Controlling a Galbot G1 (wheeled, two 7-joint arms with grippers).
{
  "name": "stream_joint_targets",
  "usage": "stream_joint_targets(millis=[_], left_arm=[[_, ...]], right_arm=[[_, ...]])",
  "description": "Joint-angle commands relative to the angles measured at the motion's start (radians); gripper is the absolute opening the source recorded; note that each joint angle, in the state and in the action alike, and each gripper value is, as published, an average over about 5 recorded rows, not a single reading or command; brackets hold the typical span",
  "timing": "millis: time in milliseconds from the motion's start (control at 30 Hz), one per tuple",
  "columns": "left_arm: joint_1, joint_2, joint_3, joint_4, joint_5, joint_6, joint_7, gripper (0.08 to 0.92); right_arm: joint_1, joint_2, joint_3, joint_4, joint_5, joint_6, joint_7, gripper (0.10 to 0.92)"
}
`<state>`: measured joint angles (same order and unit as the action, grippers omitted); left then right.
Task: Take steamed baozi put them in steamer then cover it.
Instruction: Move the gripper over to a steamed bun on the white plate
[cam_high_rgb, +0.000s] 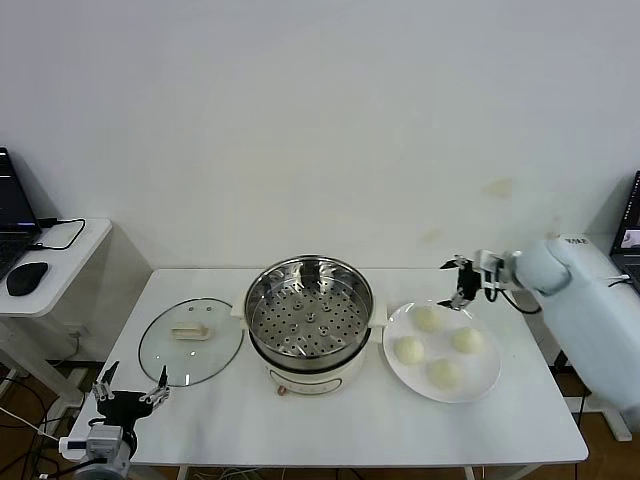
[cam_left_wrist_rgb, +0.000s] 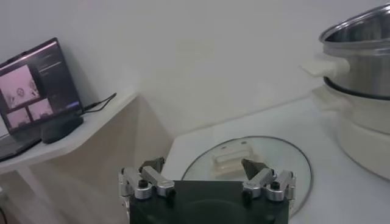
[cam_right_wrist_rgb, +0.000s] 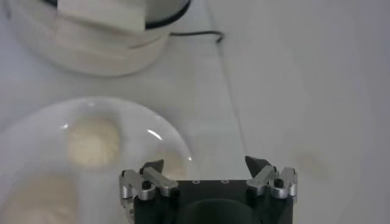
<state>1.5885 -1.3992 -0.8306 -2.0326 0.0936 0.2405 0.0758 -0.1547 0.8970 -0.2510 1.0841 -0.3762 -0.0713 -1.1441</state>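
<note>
The right arm reaches in from the robot's right, its pale upper casing angled down and its dark wrist stretched forward. The right hand (cam_high_rgb: 462, 281) sits at the end of that wrist, raised off the worktop, fingers spread wide apart with nothing between them. In the right wrist view the same hand (cam_right_wrist_rgb: 206, 165) shows two dark fingertips (cam_right_wrist_rgb: 258, 164) standing well apart, gap empty.

The left arm is parked low at the robot's near left. Its left hand (cam_high_rgb: 131, 388) points forward, fingers splayed. The left wrist view shows that hand (cam_left_wrist_rgb: 205, 166) with tips wide apart, holding nothing.
</note>
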Motion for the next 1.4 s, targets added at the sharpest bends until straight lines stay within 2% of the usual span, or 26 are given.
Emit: stream_joint_targets(millis=[33, 300, 567, 1400], left_arm=[[0.005, -0.006, -0.006, -0.006, 0.002, 0.001, -0.001, 0.823], [0.008, -0.002, -0.018, -0.003, 0.001, 0.001, 0.000, 0.823], [0.008, -0.015, -0.011, -0.001, 0.002, 0.002, 0.002, 0.823], [0.004, -0.019, -0.006, 0.030, 0.005, 0.000, -0.002, 0.823]], right_arm=[[0.185, 0.094, -0.202, -0.213, -0.122, 0.112, -0.105, 0.823], [0.144, 0.147, -0.202, -0.259, -0.162, 0.120, -0.094, 0.823], [0.096, 0.146, -0.182, -0.252, -0.160, 0.049, -0.086, 0.823], [0.059, 0.185, -0.155, -0.318, -0.123, 0.005, 0.022, 0.823]])
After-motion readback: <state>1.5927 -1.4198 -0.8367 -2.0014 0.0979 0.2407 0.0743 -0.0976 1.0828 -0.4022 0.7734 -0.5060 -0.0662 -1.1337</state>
